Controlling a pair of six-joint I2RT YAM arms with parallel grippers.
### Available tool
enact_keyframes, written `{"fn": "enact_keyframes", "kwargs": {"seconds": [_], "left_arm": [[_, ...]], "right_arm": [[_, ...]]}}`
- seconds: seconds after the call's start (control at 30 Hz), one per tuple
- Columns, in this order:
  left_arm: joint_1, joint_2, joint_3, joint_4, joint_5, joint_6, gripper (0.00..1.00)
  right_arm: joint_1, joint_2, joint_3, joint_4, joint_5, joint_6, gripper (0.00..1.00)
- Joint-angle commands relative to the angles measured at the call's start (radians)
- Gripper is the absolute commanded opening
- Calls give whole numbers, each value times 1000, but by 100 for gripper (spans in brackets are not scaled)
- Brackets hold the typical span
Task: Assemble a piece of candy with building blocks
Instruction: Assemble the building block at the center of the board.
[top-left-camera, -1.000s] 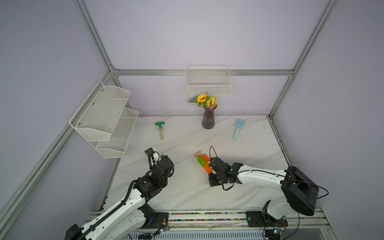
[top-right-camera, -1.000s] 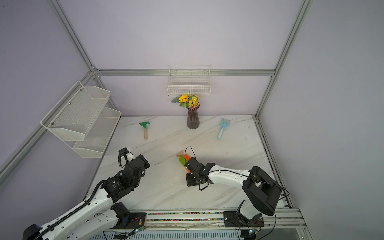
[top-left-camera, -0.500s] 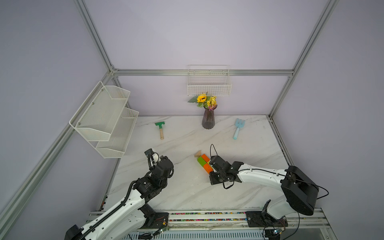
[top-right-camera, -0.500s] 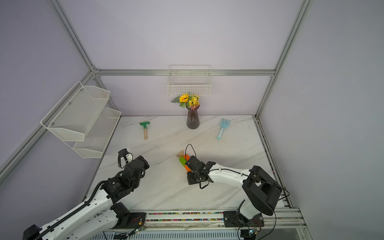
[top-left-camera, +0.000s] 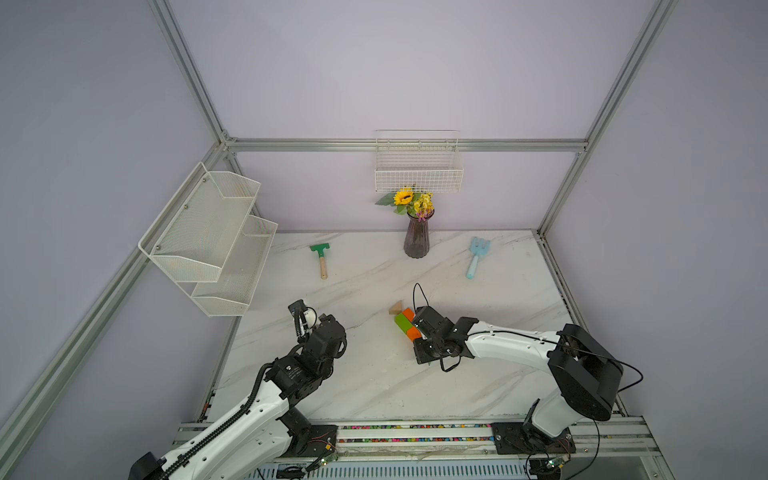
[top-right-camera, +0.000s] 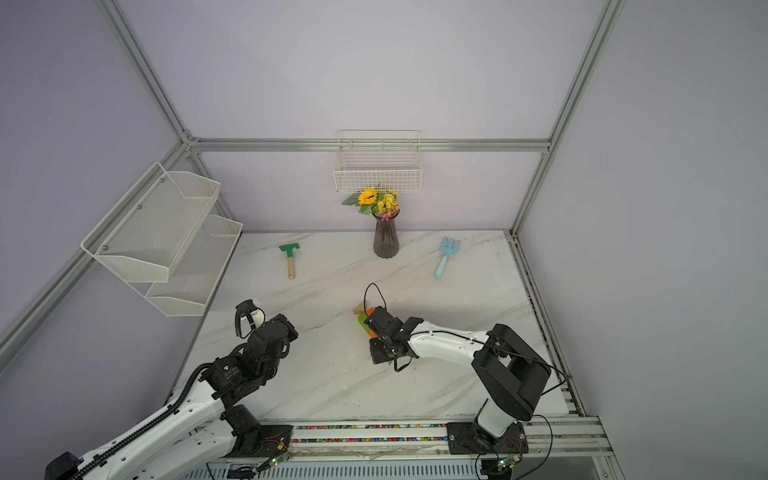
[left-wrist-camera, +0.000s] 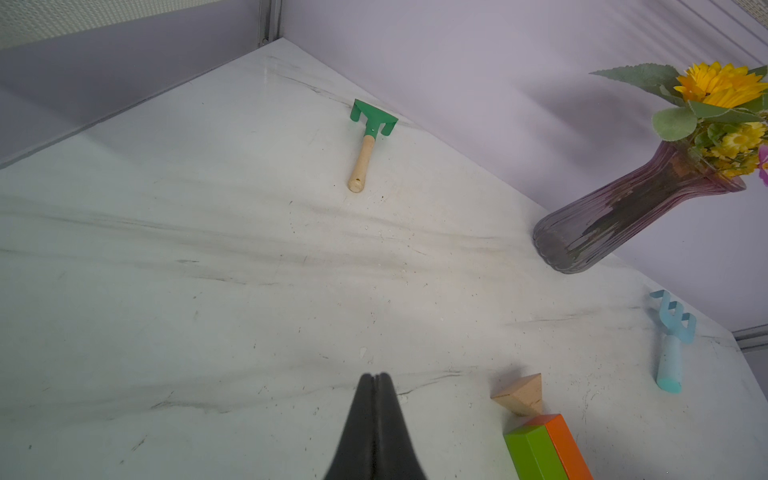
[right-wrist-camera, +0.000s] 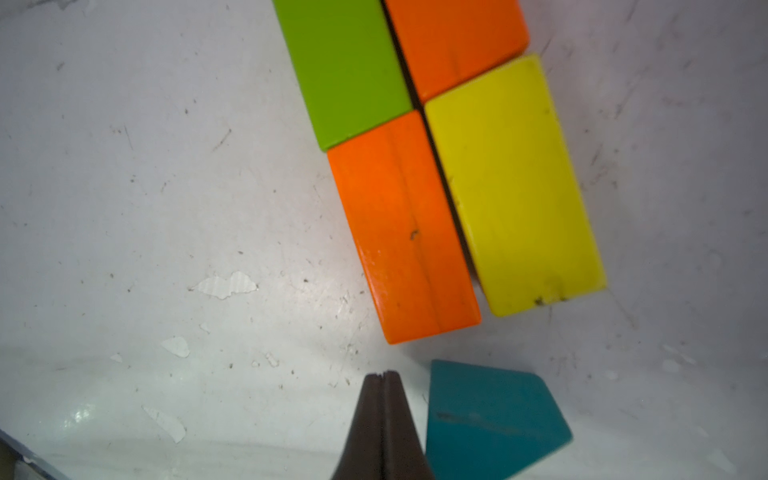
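Four of the building blocks lie flat in a tight rectangle: green (right-wrist-camera: 345, 70), orange (right-wrist-camera: 453, 41), a second orange (right-wrist-camera: 407, 228) and yellow (right-wrist-camera: 511, 187). The tan triangle (left-wrist-camera: 521, 392) sits close to its far end. The teal triangle (right-wrist-camera: 486, 419) lies a short gap off the near end, shifted toward the yellow side. My right gripper (right-wrist-camera: 383, 374) is shut and empty, low over the table right beside the teal triangle. My left gripper (left-wrist-camera: 377, 376) is shut and empty, well left of the candy. In a top view my right wrist covers the yellow and teal blocks beside the green one (top-left-camera: 401, 322).
A green-headed toy rake (top-left-camera: 320, 257) lies at the back left and a light blue toy fork (top-left-camera: 476, 255) at the back right. Between them stands a vase of flowers (top-left-camera: 417, 237). A white mesh shelf (top-left-camera: 208, 237) overhangs the left edge, and a wire basket (top-left-camera: 417, 174) hangs on the back wall.
My right wrist has crept slightly farther in over the blocks. The left arm and the blocks that show have not moved.
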Motion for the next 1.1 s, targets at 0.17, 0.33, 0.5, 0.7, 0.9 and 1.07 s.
{"fn": "enact_keyframes", "kwargs": {"seconds": [0.17,0.33,0.5,0.7,0.9,1.07], "left_arm": [[9,-21,-7,-8,-17,-17,0],[9,-18,-9,-6,-18,-20,0],[10,-15,-10,-6,-16,-20,0],[10,-17,-10,-12,-17,-21,0],[11,-27,-10,-25,-23,-26,0],[12,-27,-10,-13,-24,-18,0]], "right_arm": [[-11,10,20,-52,59,-30,0],[-17,10,18,-60,74,-37,0],[-24,5,26,-61,95,-50,0],[-25,-94,43,-18,113,-80,0],[-66,-316,-34,-21,90,-28,0],[-246,-441,-234,-26,-96,27,0]]}}
